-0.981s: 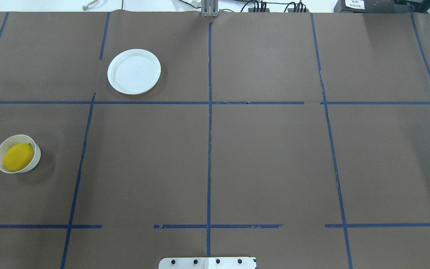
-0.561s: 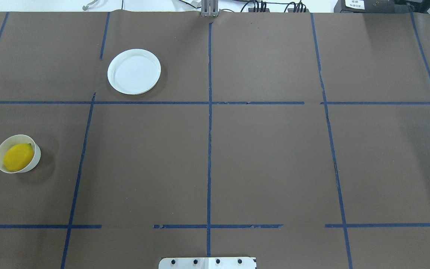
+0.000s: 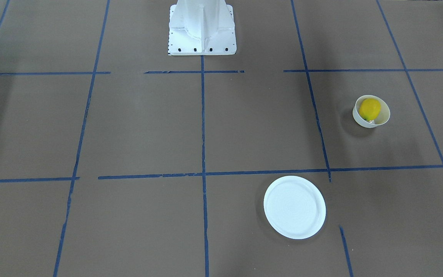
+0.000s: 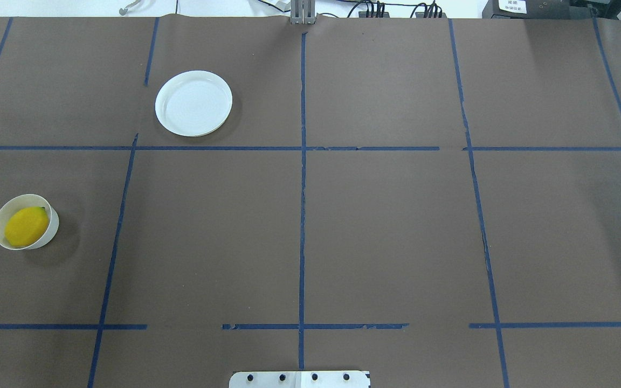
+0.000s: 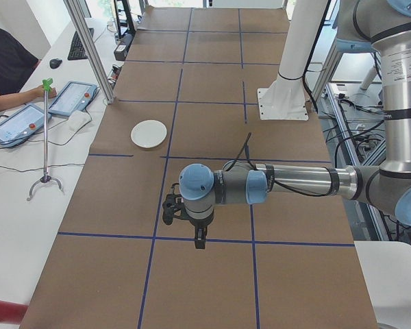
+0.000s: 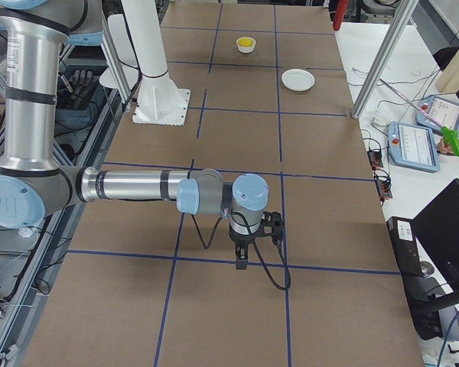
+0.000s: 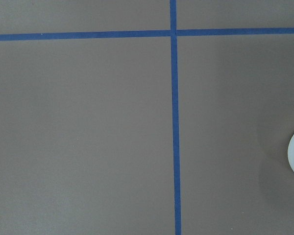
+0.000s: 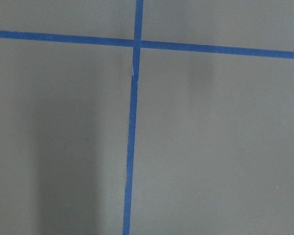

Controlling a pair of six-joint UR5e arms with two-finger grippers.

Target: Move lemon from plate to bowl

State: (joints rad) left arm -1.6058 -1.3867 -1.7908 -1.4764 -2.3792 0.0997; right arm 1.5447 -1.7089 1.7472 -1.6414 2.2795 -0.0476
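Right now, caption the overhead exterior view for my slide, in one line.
Lemon rests inside the small bowl near the view's left edge; the white plate, farther back, lies empty.

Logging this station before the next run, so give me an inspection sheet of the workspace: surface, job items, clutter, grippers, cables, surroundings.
Surface: brown paper table with a blue tape grid, torn in spots.
Job's things: lemon lies in the bowl; plate empty.
Clutter: nothing seen.
Grippers: left gripper and right gripper hang over the table, away from the bowl; open or shut cannot be told.
Cables: black cable loops below the right wrist.
Surroundings: operator, tablets on side bench.
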